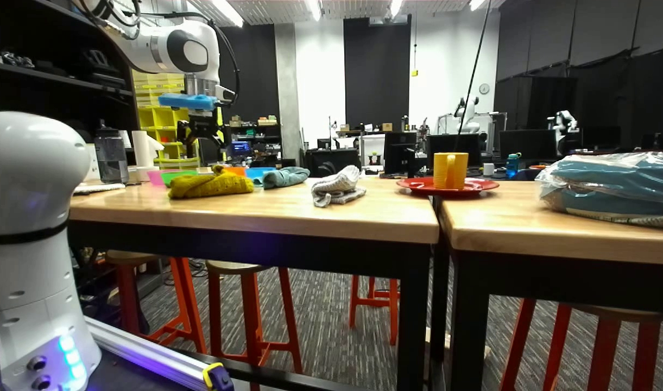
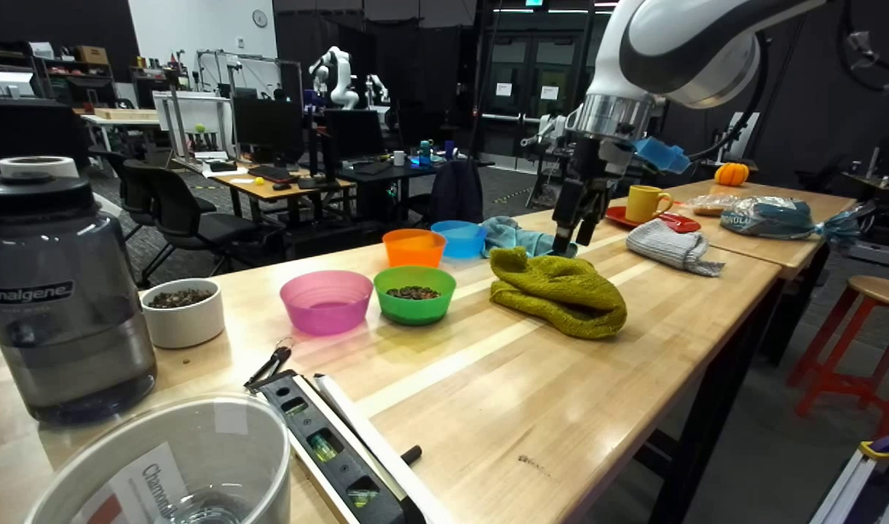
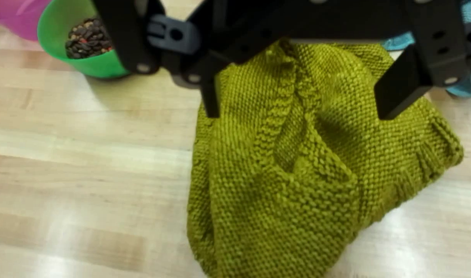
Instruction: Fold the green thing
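On the tabletop the green cloth lies rumpled; pinching several layers, I'd likely drag it all. My hand hovers above it, spread wide, gripping nothing. If I swing low, I could tip the green bowl, spilling its dark bits.
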`<state>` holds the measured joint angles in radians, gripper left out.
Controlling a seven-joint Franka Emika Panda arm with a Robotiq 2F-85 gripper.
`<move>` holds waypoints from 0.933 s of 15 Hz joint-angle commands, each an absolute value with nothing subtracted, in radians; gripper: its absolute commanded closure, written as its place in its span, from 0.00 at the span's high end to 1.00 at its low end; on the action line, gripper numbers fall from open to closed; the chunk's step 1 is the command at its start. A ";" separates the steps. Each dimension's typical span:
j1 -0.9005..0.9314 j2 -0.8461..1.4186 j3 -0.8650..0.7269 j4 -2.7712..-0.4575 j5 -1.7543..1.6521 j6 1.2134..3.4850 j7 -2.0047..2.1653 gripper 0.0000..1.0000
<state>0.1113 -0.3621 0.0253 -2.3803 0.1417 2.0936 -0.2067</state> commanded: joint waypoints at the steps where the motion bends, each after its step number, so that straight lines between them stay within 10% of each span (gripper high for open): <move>1: 0.111 -0.473 0.031 -2.483 0.097 2.086 -0.237 1.00; 14: 0.171 -0.490 0.185 -2.529 -0.125 2.079 -0.128 1.00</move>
